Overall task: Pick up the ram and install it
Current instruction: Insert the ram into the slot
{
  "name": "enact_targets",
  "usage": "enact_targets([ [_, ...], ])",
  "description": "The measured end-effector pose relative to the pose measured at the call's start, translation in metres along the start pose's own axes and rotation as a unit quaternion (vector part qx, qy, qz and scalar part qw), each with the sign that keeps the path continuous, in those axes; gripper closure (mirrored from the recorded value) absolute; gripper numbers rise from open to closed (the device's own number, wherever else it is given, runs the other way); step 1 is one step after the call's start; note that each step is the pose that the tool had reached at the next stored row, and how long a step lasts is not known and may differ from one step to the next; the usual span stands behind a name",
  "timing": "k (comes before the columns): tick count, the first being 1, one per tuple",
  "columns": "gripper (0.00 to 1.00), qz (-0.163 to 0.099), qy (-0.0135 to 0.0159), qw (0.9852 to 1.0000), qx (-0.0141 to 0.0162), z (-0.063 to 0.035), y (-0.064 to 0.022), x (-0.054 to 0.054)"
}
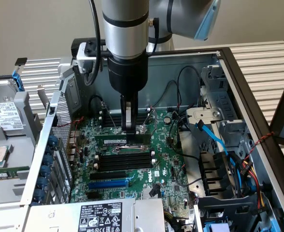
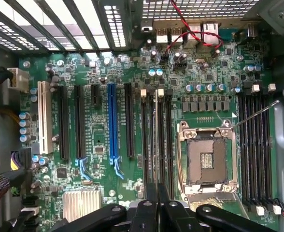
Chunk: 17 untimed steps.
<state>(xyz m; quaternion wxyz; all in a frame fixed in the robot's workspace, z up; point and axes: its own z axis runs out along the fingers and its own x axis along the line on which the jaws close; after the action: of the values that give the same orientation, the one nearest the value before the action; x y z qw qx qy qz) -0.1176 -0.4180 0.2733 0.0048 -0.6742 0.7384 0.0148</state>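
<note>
gripper (image 1: pixel 129 130): you're seeing it clamping narrow on the ram (image 1: pixel 114 138) | ram: standing on edge, running just beside the CPU socket (image 2: pixel 207 159) | seating: can't tell

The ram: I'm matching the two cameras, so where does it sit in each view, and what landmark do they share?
Exterior view: the ram lies level at the black memory slots, gripped by the end effector.
Wrist view: the ram runs edge-on out from between the end effector fingers, beside the CPU socket.
Shared landmark: the blue slot.
</note>
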Motion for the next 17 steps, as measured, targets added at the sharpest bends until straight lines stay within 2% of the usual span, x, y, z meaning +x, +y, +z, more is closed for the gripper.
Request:
enact_targets([
  [17, 0.88, -0.01, 0.0011, 1.0, 0.0001, 0.0308, 0.0001, 0.0],
])
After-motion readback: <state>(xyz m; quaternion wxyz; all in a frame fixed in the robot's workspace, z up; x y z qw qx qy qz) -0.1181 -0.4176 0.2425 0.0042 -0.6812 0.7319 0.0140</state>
